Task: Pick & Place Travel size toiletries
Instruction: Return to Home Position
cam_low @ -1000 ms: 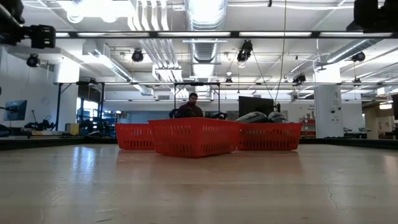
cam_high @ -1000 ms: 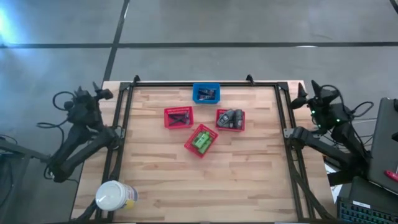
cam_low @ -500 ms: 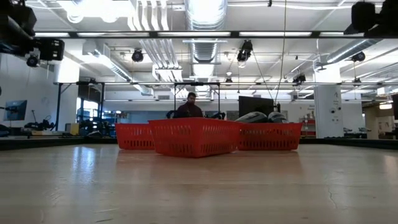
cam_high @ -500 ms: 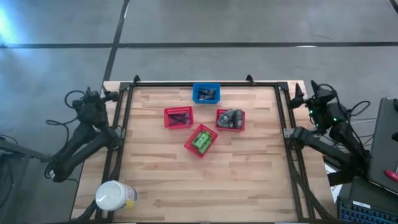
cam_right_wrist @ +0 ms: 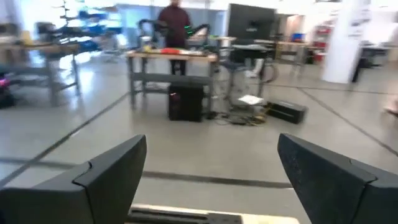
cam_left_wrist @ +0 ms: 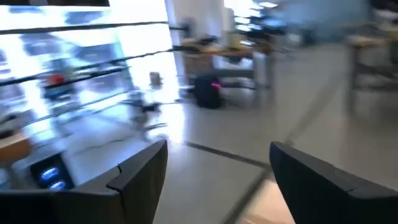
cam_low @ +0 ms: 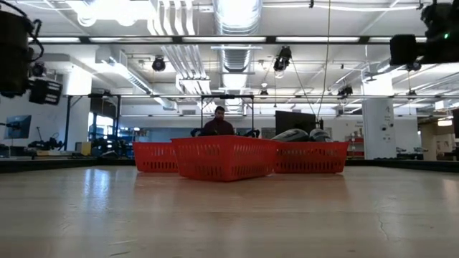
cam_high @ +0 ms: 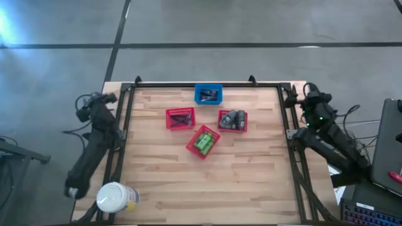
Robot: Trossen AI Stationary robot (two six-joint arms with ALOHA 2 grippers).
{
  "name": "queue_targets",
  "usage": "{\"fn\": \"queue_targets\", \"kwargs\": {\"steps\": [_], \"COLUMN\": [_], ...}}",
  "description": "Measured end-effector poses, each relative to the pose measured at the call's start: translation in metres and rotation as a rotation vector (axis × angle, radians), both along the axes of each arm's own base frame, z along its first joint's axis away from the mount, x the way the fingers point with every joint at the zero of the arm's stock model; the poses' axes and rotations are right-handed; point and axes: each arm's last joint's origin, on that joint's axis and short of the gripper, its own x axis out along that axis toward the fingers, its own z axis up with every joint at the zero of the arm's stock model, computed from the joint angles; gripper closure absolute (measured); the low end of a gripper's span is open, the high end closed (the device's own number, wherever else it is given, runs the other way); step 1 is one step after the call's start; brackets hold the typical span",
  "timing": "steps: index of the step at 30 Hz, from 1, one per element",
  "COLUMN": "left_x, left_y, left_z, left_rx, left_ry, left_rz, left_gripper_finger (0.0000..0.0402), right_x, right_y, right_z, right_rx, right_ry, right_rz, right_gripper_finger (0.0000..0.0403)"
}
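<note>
The toiletries lie sorted in small mesh baskets at the table's far middle. Grey oval bottles (cam_high: 233, 118) fill one red basket and bright green pieces (cam_high: 203, 142) another. Thin black sticks (cam_high: 180, 118) lie in a third, and dark packets (cam_high: 209, 95) in the blue basket. In the low view the grey bottles (cam_low: 297, 134) stick up over a red basket's rim. My left gripper (cam_high: 105, 98) (cam_left_wrist: 217, 158) is open, in the air past the table's left edge. My right gripper (cam_high: 294, 98) (cam_right_wrist: 211, 152) is open, in the air at the far right corner. Both are far from the baskets.
A big white-topped round container (cam_high: 115, 198) stands at the table's near left corner. A dark frame rail (cam_high: 207, 86) runs along the table's sides. Bare wood (cam_high: 207, 188) spreads across the near half. A person (cam_low: 219, 123) stands in the room beyond the table.
Both arms have moved lower. The left gripper has moved down beside the table's left rail, its arm stretching out toward the near edge. The right gripper has moved left toward the far right corner. The baskets have stayed where they were.
</note>
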Motion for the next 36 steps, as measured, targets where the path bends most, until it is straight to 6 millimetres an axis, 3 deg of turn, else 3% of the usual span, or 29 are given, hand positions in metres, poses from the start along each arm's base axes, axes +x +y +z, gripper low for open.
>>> {"fn": "queue_targets", "kwargs": {"steps": [6,8,14,17,22,36], "left_x": [-0.03,-0.031,-0.031,-0.02,-0.019,-0.027], "left_y": [0.0,0.0,-0.003,-0.001,0.002,0.001], "left_z": [-0.007,-0.008,-0.01,-0.01,-0.009,-0.009], "left_rx": [0.004,-0.013,-0.076,-0.082,-0.064,-0.062], "left_ry": [-0.005,-0.002,0.032,0.046,0.044,0.041], "left_rz": [0.368,0.372,0.48,0.333,0.244,0.317], "left_gripper_finger": [0.0115,0.0115,0.0115,0.0115,0.0115,0.0115], "right_x": [0.006,0.007,0.003,0.003,0.005,0.011], "right_y": [-0.021,-0.028,-0.036,-0.039,-0.042,-0.051], "right_z": [-0.054,-0.079,-0.072,-0.079,-0.084,-0.081], "right_rx": [0.065,0.107,-0.004,-0.064,0.023,0.059], "right_ry": [0.067,0.106,0.01,-0.04,-0.002,0.03], "right_rz": [-0.168,-0.221,-0.286,-0.298,-0.297,-0.297], "right_gripper_finger": [0.0056,0.0062,0.0082,0.0092,0.0107,0.0149]}}
